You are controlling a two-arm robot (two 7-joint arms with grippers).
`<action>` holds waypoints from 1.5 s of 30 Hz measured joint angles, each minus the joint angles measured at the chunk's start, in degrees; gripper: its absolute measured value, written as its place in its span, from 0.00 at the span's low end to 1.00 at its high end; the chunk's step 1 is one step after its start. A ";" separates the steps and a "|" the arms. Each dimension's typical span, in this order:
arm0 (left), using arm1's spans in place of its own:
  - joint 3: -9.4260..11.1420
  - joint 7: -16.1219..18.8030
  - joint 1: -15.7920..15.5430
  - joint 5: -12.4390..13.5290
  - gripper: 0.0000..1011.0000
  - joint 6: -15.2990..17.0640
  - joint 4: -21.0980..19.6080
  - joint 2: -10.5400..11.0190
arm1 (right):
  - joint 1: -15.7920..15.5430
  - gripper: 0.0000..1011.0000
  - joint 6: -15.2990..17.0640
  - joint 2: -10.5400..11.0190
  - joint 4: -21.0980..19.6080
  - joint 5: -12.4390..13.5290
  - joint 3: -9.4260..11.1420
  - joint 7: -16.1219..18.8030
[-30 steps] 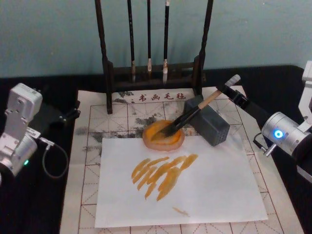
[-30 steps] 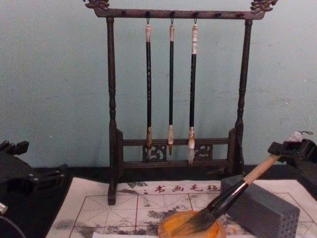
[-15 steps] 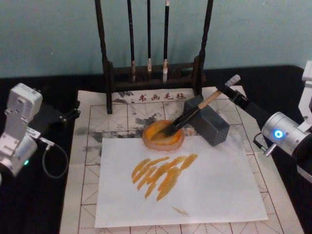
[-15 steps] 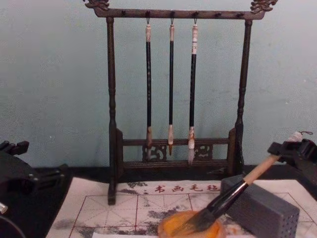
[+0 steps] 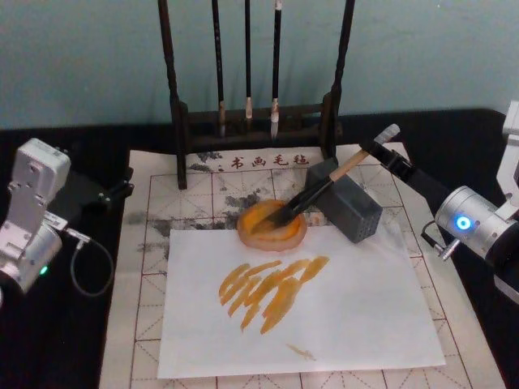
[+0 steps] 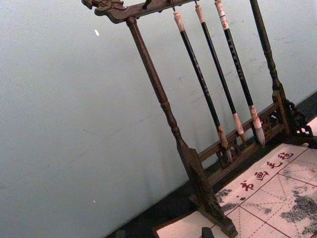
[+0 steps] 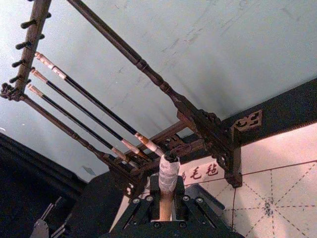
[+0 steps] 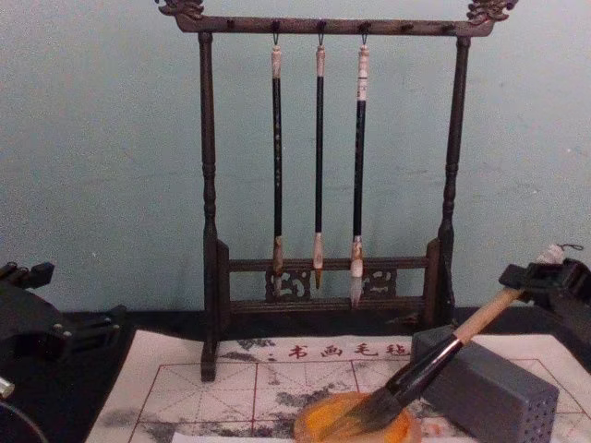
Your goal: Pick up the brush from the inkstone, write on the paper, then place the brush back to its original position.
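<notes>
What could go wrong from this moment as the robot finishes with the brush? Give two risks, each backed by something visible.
1. The right gripper holds only the brush handle's far end, while the shaft leans on the grey block; on release the brush may roll or slide off.
2. The bristles sit in the orange dish, which overlaps the white sheet; a nudge could smear pigment beyond the existing strokes.

This looks like a robot test room set up for brush writing, perhaps a lab. A dark table (image 5: 73, 356) stands at a plain blue-green wall (image 5: 89, 57). At 12 o'clock a wooden brush rack (image 8: 323, 185) holds three thin brushes (image 8: 319, 157).
</notes>
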 joint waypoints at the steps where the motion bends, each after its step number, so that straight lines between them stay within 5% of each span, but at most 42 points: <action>1: 0.00 0.00 0.00 0.00 0.99 0.00 0.00 0.00 | 0.00 0.18 0.00 0.00 0.00 0.00 0.00 0.00; 7: 0.00 0.00 0.00 0.00 0.99 0.00 0.00 0.00 | 0.00 0.18 -0.01 0.00 -0.01 -0.04 0.00 0.00; 33: 0.00 0.00 0.00 0.00 0.99 0.00 0.00 0.00 | 0.00 0.96 -0.01 0.00 -0.01 -0.05 0.00 0.00; 45: 0.00 0.00 0.00 0.00 0.99 0.00 0.00 0.00 | 0.00 0.99 0.00 0.00 -0.01 -0.03 0.00 0.00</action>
